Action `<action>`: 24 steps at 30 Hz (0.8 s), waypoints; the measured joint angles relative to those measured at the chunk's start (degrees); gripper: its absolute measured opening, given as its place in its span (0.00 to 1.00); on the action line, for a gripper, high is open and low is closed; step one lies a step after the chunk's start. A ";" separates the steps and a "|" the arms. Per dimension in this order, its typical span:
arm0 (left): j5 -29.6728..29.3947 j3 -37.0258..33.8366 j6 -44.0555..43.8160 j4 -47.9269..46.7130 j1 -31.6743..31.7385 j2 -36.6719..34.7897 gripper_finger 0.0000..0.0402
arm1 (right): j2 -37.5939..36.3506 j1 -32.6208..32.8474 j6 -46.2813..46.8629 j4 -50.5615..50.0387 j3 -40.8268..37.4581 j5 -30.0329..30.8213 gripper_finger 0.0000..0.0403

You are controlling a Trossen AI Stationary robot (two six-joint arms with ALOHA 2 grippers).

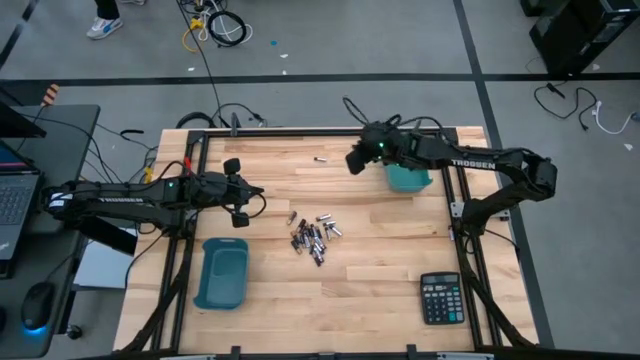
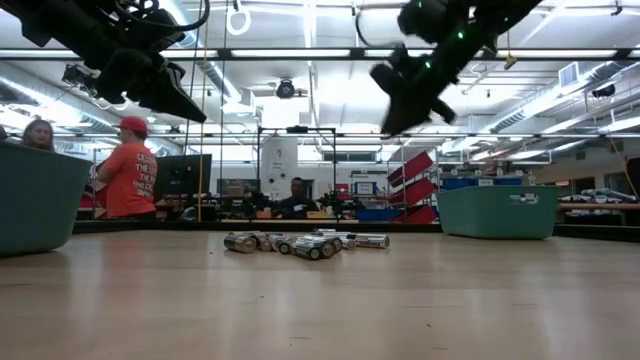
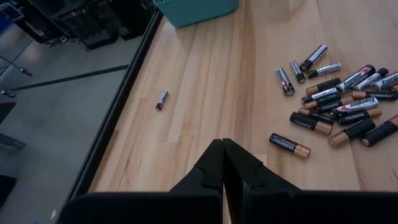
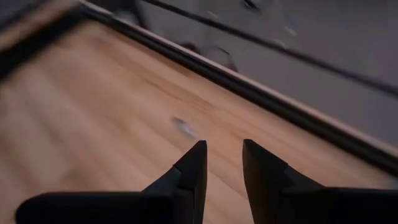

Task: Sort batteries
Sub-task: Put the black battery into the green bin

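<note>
Because sorting needs separate destinations, the pale wooden plank tabletop [image 1: 380, 280] carries two teal rectangular plastic bins set well apart: one [image 1: 222, 272] near the left arm's front side, the other [image 1: 408, 179] at the back right, partly under the right arm. Between them lies the heap of small cylindrical batteries [image 1: 314, 238], black-and-copper and silver cells touching and crossing one another, so each must be picked out singly. A black calculator [image 1: 441, 298] sits at the front right corner, apart from the work.

The right hand [image 1: 355, 160] hangs above the tabletop beside the back bin, its fingers [image 4: 193, 163] parted by a narrow gap and holding nothing; its wrist view looks down on one stray silver-and-dark battery [image 1: 321, 159] lying alone near the tabletop's back edge, which I judge is its target. The left hand [image 1: 238, 190] waits raised over the tabletop left of the heap, its two fingers pressed together and empty, the heap and the stray cell both ahead of it.
</note>
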 joint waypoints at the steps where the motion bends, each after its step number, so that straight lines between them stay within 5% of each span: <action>1: 0.00 0.00 -0.12 -0.06 0.00 -0.01 0.01 | 0.00 0.91 -1.63 2.13 0.01 -0.37 0.22; 10: 5.13 -0.02 -4.59 6.93 0.00 2.24 0.01 | 0.00 7.02 -8.12 9.58 0.02 -0.96 0.22; 24: 5.76 -0.02 -7.82 17.30 -0.01 22.22 0.01 | 0.00 8.14 -9.73 7.07 0.02 -0.93 0.22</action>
